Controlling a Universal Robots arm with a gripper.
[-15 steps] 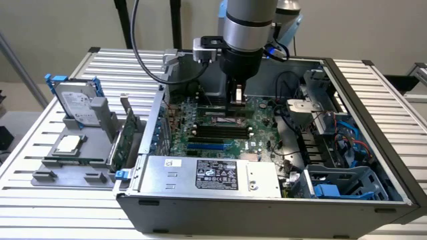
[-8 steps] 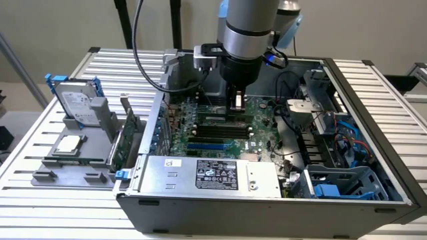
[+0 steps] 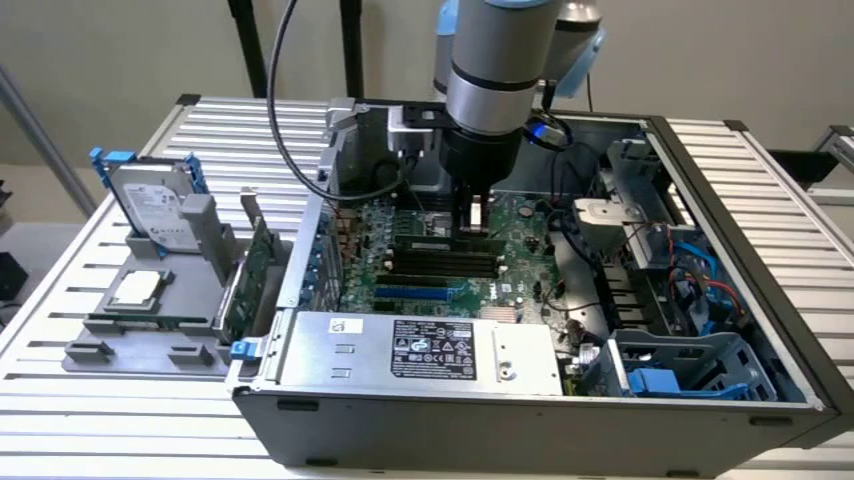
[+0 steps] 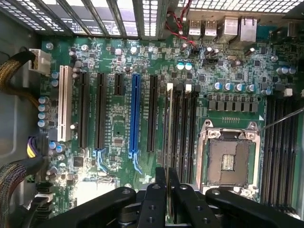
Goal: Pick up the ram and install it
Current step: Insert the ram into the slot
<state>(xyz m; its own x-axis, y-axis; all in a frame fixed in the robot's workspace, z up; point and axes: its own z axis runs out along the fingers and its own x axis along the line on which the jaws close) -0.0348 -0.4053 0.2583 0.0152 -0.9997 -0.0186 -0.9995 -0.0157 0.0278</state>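
In the exterior view we see our hand (image 3: 470, 212) reaching down inside the open computer case (image 3: 534, 425), with room between it and the side walls. The power supply (image 3: 320, 350) carries a black label (image 3: 434, 349) crowded with white print and certification marks, too small for us to read. Our hand is pinching the ram (image 4: 167, 128) edge-on; the stick lies between its fingertips, extending alongside the black memory slots (image 4: 184, 133).
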